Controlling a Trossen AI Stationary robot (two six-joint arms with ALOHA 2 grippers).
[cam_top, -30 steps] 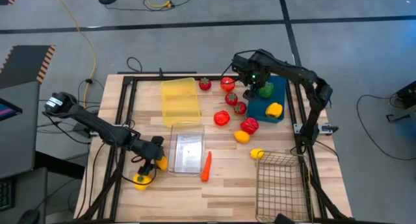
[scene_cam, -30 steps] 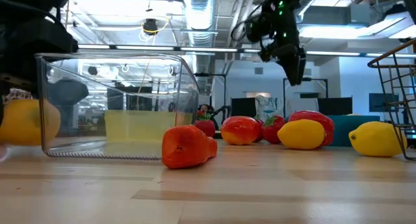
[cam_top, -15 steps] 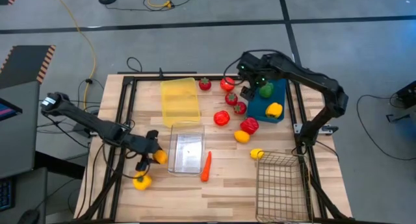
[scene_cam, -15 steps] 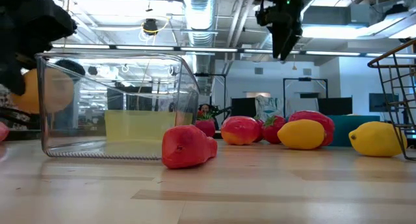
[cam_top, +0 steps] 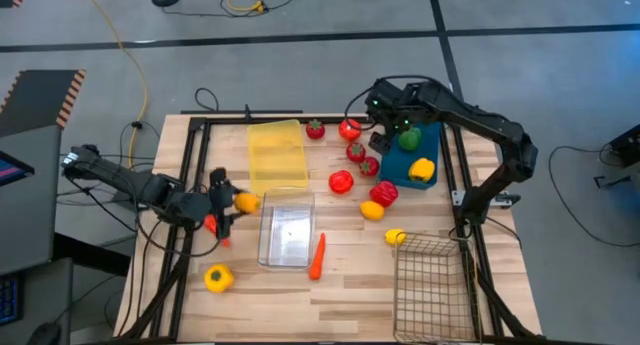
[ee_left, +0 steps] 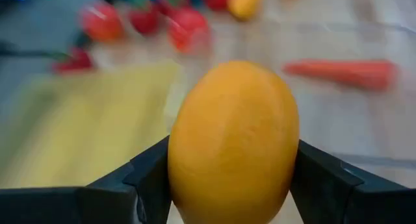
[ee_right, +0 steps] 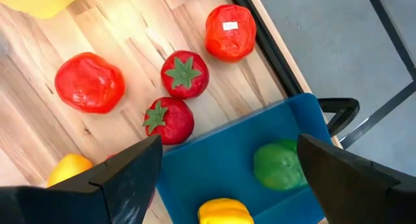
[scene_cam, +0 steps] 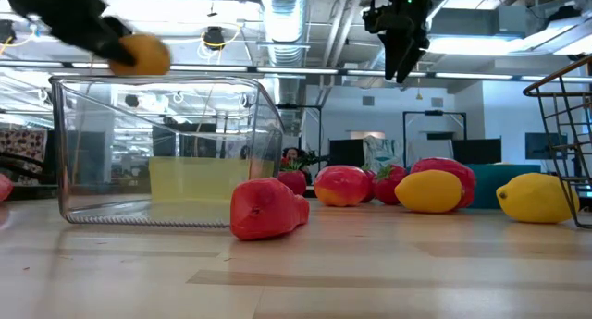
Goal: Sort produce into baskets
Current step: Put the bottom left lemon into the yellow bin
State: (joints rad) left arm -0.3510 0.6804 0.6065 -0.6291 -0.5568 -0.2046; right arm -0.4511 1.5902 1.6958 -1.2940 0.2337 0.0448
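Note:
My left gripper [cam_top: 236, 202] is shut on an orange-yellow fruit [ee_left: 234, 143] and holds it in the air beside the clear bin's [cam_top: 288, 225] left wall, just above its rim in the low view [scene_cam: 139, 53]. A yellow pepper [cam_top: 218, 277] lies on the table near the front left. My right gripper [cam_top: 384, 137] hangs open over the left edge of the blue bin [ee_right: 214, 165]. That bin holds a green pepper [ee_right: 278, 164] and a yellow pepper [ee_right: 224, 211]. The yellow bin [cam_top: 277, 153] stands at the back and the wire basket [cam_top: 432, 280] at the front right. My left gripper pinches the orange-yellow fruit by its two opposite sides [ee_left: 179, 165] between the two fingers [ee_left: 146, 185]. The fingers come from the table's left, slanting downward. The fruit is lifted clear of the table and of the clear bin.
Tomatoes [cam_top: 341, 181], strawberries [ee_right: 170, 120], a red pepper [cam_top: 384, 193] and two lemons [cam_top: 371, 211] lie between the bins in the table's middle. A carrot [cam_top: 318, 255] lies beside the clear bin's right wall. Bare wood shows along the front edge.
My left gripper has risen from the table beside the yellow pepper, carrying the orange-yellow fruit up and toward the far edge, and has tipped from pointing down toward level. The yellow pepper stays on the table. My right gripper rose a little over the blue bin, then kept still.

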